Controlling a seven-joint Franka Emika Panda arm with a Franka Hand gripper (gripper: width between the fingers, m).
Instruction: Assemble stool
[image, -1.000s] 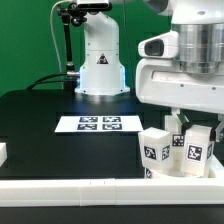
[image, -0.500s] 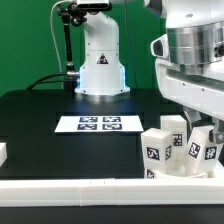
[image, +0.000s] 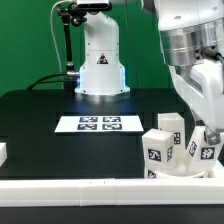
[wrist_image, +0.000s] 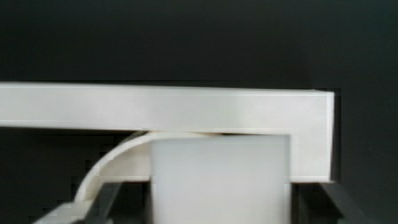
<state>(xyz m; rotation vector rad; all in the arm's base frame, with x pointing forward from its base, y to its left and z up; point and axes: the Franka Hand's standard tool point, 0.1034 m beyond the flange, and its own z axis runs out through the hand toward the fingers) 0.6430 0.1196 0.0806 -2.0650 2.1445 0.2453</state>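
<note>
The stool's parts cluster at the exterior view's right front. Two white tagged leg blocks stand upright on the seat disc, whose rim shows low among them. My gripper comes down tilted over a third leg block and is shut on it. In the wrist view this leg block fills the gap between the dark fingers of my gripper. A curved white edge of the seat disc shows beside it.
The marker board lies mid-table in front of the robot base. A long white border rail runs along the front edge, and its corner lies just beyond the held block. A small white piece sits at the exterior view's left edge.
The wrist has turned and leaned toward the exterior view's right, so the gripper body now stands slanted. The held leg block has shifted slightly right with it. The jaws have not changed.
</note>
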